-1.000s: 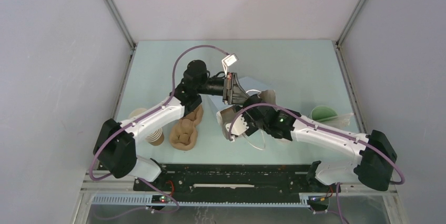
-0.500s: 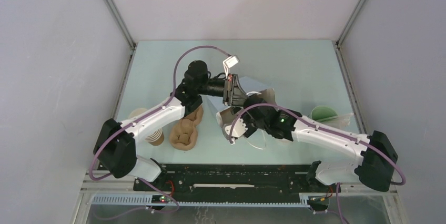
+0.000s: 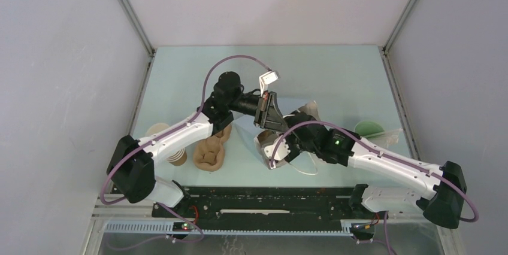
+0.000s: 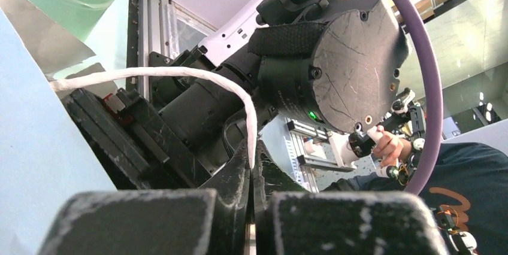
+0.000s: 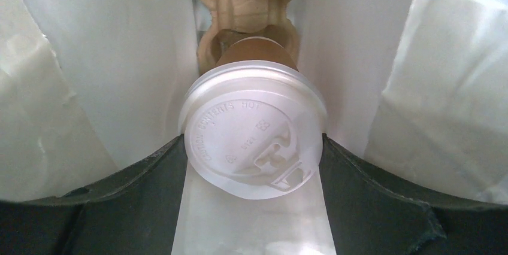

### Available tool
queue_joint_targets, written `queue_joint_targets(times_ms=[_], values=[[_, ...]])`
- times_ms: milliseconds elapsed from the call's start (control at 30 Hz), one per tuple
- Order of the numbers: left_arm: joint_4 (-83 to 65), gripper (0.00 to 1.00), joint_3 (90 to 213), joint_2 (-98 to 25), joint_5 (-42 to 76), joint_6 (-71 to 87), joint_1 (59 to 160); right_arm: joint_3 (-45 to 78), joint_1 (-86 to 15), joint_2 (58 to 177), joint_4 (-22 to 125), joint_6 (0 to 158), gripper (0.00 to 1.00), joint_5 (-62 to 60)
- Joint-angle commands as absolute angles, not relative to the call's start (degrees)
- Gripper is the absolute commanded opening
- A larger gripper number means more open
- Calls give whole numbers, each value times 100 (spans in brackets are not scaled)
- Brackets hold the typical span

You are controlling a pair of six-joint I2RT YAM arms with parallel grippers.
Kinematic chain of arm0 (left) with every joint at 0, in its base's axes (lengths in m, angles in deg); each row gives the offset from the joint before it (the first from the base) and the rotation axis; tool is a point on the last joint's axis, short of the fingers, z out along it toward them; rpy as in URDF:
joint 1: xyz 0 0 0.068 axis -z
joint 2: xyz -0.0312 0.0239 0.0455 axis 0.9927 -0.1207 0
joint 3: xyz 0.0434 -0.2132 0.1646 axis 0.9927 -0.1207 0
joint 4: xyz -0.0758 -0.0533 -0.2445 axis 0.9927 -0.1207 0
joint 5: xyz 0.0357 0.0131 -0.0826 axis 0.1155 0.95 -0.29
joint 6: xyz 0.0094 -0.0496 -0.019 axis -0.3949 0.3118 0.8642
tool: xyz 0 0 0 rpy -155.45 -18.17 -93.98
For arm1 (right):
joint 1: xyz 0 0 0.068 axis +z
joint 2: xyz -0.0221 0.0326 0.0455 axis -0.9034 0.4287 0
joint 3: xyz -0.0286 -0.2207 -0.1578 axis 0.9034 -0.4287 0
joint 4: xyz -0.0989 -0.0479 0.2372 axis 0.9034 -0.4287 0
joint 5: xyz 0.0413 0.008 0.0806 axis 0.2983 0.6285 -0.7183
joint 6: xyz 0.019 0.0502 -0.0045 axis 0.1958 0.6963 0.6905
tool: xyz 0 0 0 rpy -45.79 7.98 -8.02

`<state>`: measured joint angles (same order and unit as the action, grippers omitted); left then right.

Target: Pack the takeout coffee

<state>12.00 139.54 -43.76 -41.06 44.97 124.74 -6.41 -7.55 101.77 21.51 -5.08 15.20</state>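
The takeout coffee [image 5: 257,51], a brown paper cup under a white lid [image 5: 254,141], shows only in the right wrist view. It sits between the white paper walls of a bag [image 5: 108,57]. My right gripper [image 5: 254,153] stands wide, its dark fingers [image 5: 150,171] pressed on both sides of the lid. In the top view the right gripper [image 3: 272,153] reaches into the bag [image 3: 308,111] and the cup is hidden. My left gripper [image 3: 272,117] is shut on the bag's white cord handle [image 4: 180,72], which runs between its fingertips [image 4: 236,177].
A brown pulp carrier [image 3: 209,153] lies left of the bag; a carrier [image 5: 245,3] also shows beyond the cup. A stack of brown cups [image 3: 177,156] stands by the left arm. A pale green cup [image 3: 368,129] with white sticks stands at the right.
Both arms have shifted right. The left gripper has pulled the handle right, and the right gripper and the bag have moved right and nearer.
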Motion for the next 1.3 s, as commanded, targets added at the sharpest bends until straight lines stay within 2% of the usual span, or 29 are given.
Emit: queue_joint_targets(times_ms=[0, 267, 400, 633, 900, 1133, 1267], values=[[1088, 0, 14034, -4287, -4368, 4236, 12502, -848, -801, 9941, 2318, -84, 39, 1705], [1068, 0, 14005, -4255, -4548, 4134, 12582, -852, -764, 10350, 2575, -964, 39, 2085], [1006, 0, 14023, -4247, -4557, 4074, 12602, -764, -787, 10504, 2704, -942, 40, 1740], [-1492, 4, 14536, -3947, -3355, 2884, 12440, -746, -729, 10560, 2906, -269, 39, 1374], [-2453, 23, 14890, -3649, -2435, 2715, 12273, -746, -819, 10737, 3429, -269, 39, 1234], [-3581, 48, 15372, -3325, -1412, 2282, 12081, -748, -1019, 10718, 3412, -259, 38, 1005], [-4038, 57, 15557, -3036, -969, 2140, 12039, -660, -1063, 10756, 3349, -240, 38, 968]])
